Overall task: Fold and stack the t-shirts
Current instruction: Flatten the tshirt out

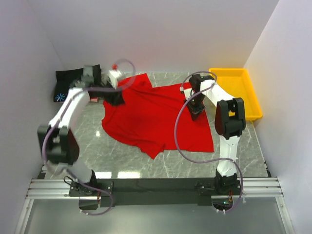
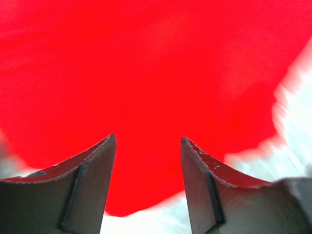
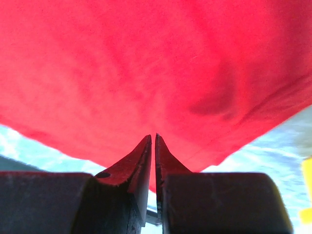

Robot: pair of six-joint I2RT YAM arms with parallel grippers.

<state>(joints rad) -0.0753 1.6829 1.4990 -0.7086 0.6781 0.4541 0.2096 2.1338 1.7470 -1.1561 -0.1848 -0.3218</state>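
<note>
Two sets of fingers work one bright red soft-cloth t-shirt (image 1: 151,117), spread loosely over the grey marble-patterned desk (image 1: 146,163). Left fingers (image 1: 116,99) stand wide apart with nothing between them. Red cloth fills the view beyond their tips, and a curved edge of it lies well beneath. Right fingers (image 1: 196,111) are squeezed to a sliver, tips against the shirt near its edge, but I see no cloth held between them. By my judgement the fold is not made yet: the shirt is rumpled and both grips are missing. To do it well, the left fingers should drop onto the edge ahead of them and close on a single layer, and the right pair should open and grip level with them. Then both can lift together and the cloth carries over flat. Beyond the left fingers lies a black t-shirt with a blue-white starburst mark (image 1: 66,84). A yellow plastic tray (image 1: 242,80) sits out past the right fingers.
</note>
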